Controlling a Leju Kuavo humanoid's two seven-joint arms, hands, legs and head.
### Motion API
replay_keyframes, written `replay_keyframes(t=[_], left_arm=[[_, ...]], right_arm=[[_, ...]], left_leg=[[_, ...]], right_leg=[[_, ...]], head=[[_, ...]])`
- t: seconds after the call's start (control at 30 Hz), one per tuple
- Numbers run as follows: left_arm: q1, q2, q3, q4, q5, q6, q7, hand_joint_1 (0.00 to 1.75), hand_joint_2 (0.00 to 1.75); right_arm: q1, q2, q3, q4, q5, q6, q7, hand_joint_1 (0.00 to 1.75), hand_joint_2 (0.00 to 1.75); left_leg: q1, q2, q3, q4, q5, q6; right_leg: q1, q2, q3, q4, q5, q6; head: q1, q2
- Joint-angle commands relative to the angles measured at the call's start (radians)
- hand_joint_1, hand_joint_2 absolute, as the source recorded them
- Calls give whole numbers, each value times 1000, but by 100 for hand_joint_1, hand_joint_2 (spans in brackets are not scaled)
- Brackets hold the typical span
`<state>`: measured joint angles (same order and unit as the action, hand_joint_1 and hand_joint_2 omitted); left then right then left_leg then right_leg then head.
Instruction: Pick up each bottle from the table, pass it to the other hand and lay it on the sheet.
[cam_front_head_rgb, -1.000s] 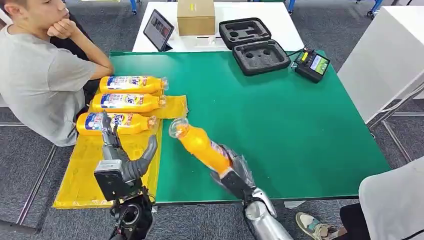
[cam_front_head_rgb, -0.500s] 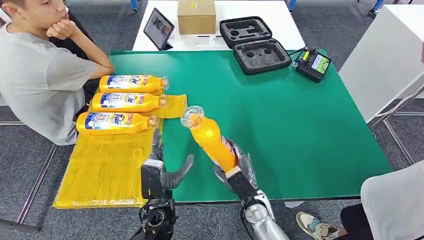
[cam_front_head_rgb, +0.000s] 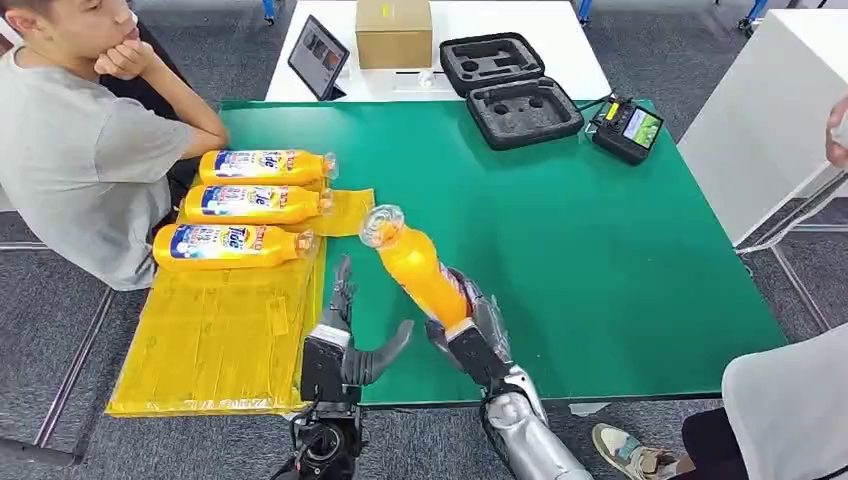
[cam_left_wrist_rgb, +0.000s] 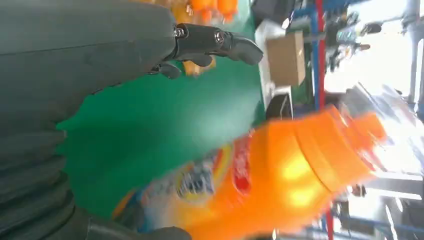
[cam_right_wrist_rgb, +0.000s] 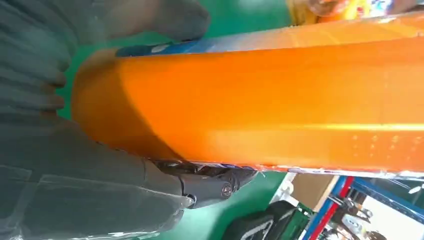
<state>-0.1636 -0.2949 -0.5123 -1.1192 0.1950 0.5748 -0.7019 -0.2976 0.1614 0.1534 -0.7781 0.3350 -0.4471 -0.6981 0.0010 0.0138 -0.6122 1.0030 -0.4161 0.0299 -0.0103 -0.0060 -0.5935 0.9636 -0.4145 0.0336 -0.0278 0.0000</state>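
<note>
Above the near edge of the green table (cam_front_head_rgb: 600, 250), the right hand (cam_front_head_rgb: 470, 335) grips an orange bottle (cam_front_head_rgb: 418, 268) by its base end, clear of the tabletop. Bottle tilted, not upright: cap end up, leaning away from the robot and toward the yellow sheet (cam_front_head_rgb: 215, 335); base end down in the hand. Long axis thus runs from the right hand up and across toward the three bottles (cam_front_head_rgb: 250, 203) already lying on the sheet's far part. Left hand (cam_front_head_rgb: 345, 335) stands just beside the held bottle on the sheet side, near but apart from it, fingers spread and pointing up, thumb (cam_front_head_rgb: 390, 350) reaching out toward the bottle; it holds nothing. Left wrist view agrees: the bottle's labelled body (cam_left_wrist_rgb: 260, 185) lies across the open span of that hand, blurred, with green table between. Right wrist view: the orange body (cam_right_wrist_rgb: 260, 100) clamped against palm and fingers. Judgement: handover not yet made; the left hand is the nearer free one and needs to close sideways on the bottle's middle. Three laid bottles all point caps away from the seated person (cam_front_head_rgb: 80, 150) beside the sheet; nearer part of the sheet is bare.
</note>
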Motion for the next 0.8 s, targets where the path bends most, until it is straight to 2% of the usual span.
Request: replay_keyframes(t=[0.03,0.17,0.4,0.43,0.53,0.8], left_arm=[[-78,16,-57,132,56,-25,4,0,175],[-106,3,-66,187,100,-41,4,0,175],[-106,3,-65,169,85,-9,4,0,175],[-110,1,-60,169,90,-2,4,0,0],[-100,-5,-37,122,70,10,4,0,0],[-100,-5,-37,122,70,10,4,0,0]], right_arm=[[-95,28,83,194,51,-38,0,175,175],[-105,48,112,219,76,-66,0,175,175],[-105,50,141,218,89,-86,0,175,175],[-102,51,154,210,83,-76,0,175,175],[-97,60,195,210,94,-89,0,175,175],[-97,60,195,210,94,-89,0,175,175]], left_leg=[[0,1,4,-1,-1,-2],[1,0,4,-1,-1,-2],[1,0,3,0,-1,-1],[0,0,2,0,0,-1],[0,0,1,0,0,-1],[1,-1,4,0,-2,-2]], right_leg=[[0,2,3,0,-1,-1],[1,1,3,-1,-1,-1],[0,1,3,0,-1,-1],[0,1,2,0,-1,-1],[0,1,1,0,0,-1],[0,1,4,0,-2,-2]], head=[[0,0],[0,0],[0,0],[0,0],[0,0],[0,0]])
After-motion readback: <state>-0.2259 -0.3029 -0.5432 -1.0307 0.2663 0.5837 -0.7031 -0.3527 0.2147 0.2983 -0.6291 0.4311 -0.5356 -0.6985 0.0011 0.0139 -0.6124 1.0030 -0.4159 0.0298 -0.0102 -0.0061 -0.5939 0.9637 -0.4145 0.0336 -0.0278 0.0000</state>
